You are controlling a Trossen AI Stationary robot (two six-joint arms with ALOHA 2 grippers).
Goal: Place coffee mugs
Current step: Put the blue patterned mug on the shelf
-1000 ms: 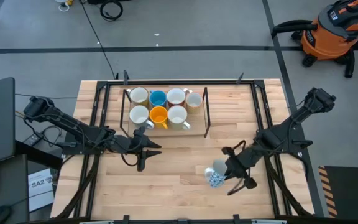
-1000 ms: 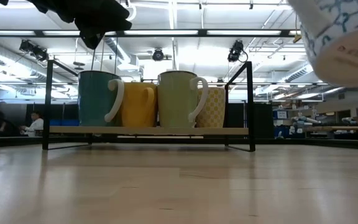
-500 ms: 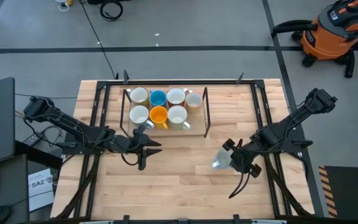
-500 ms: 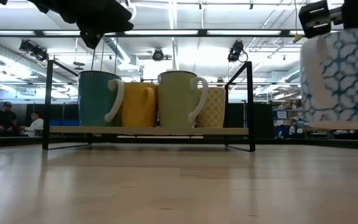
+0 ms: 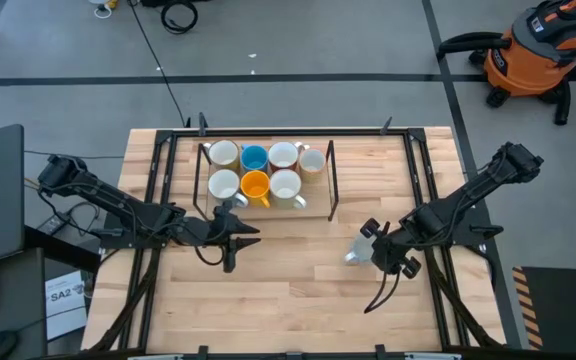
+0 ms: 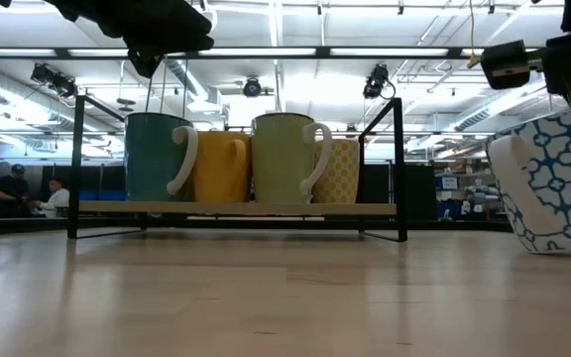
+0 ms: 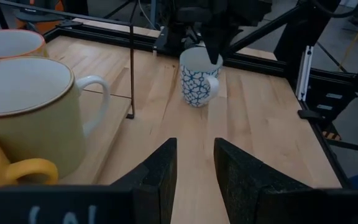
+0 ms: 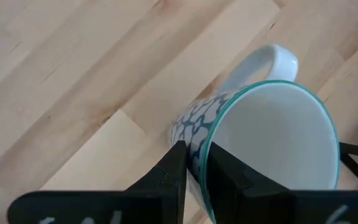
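A blue-and-white patterned mug (image 5: 356,256) stands in the open wood at the table's right middle, with my right gripper (image 5: 372,250) shut on it from above; it also shows as the mug (image 6: 558,183) and the mug (image 7: 197,78). Several other mugs, white, blue, orange-yellow and cream, stand on their bases in the black wire rack (image 5: 332,180) at the far middle. My left gripper (image 5: 230,240) hovers open just in front of the rack's near left corner, with nothing between its fingers (image 7: 160,174). My right gripper pinches the patterned mug's rim (image 8: 194,148) about a quarter turn round from the handle (image 8: 272,62), one finger (image 8: 229,180) inside the mug and one outside. The fingers come steeply from above. The mug is mouth up, slightly tilted, its base (image 6: 538,248) down at the tabletop.
Open wood lies between my left gripper and the patterned mug. Bare wood lies in front of the rack and along the near edge (image 5: 288,320). Black frame rails (image 5: 423,190) run along both table sides.
My right gripper has gone down and toward the far edge with the patterned mug, and its wrist has rolled and tipped downward. The mug has turned from lying sideways in the air to mouth up, and has come down to the tabletop.
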